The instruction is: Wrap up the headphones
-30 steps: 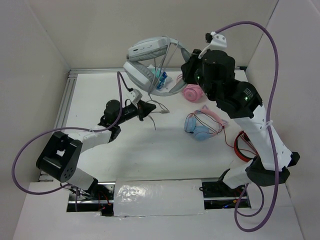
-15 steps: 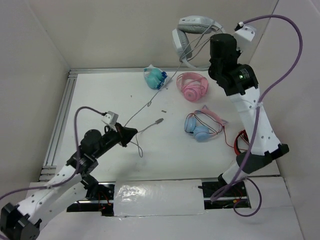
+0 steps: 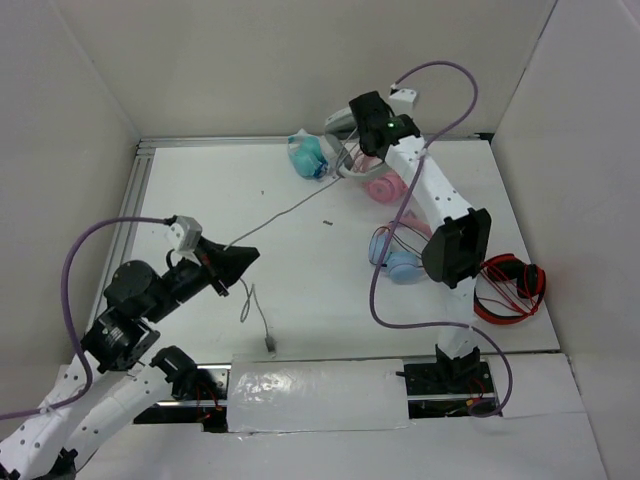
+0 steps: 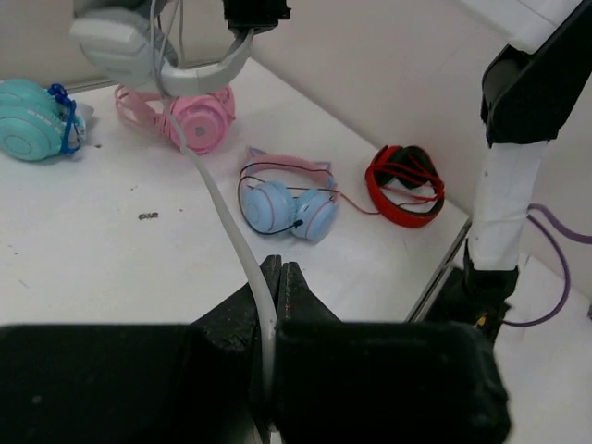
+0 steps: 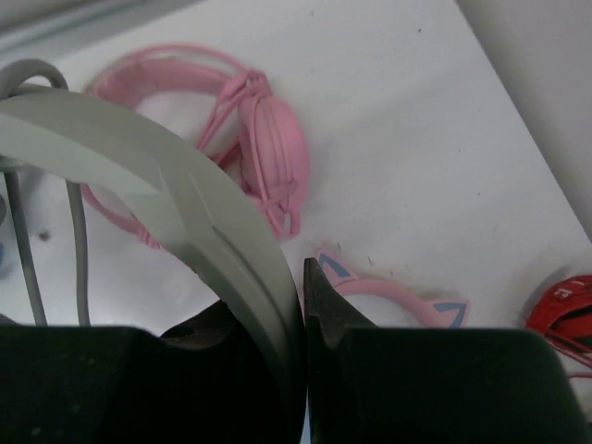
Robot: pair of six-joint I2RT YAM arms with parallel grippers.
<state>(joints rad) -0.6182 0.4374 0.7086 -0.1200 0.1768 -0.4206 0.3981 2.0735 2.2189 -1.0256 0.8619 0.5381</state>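
The light-grey headphones (image 4: 139, 46) hang above the back of the table, over the all-pink pair. My right gripper (image 5: 301, 277) is shut on their wide headband (image 5: 166, 194); in the top view this gripper (image 3: 355, 125) covers most of them. Their thin grey cable (image 3: 290, 207) runs taut down and left to my left gripper (image 3: 245, 255). In the left wrist view the cable (image 4: 222, 213) passes between the shut jaws of that gripper (image 4: 280, 268). The loose tail ends in a plug (image 3: 270, 345) near the front edge.
An all-pink pair (image 3: 385, 185) lies under the right gripper. A blue-cupped pair with a pink band (image 3: 395, 260) sits mid-right, a red pair (image 3: 510, 290) at the right edge, a teal pair (image 3: 308, 155) at the back. White walls enclose the table.
The right arm has brought the headphones down from high at the back to just above the pink pair. The left arm has pulled back toward the near left, and the plug end slid toward the front edge.
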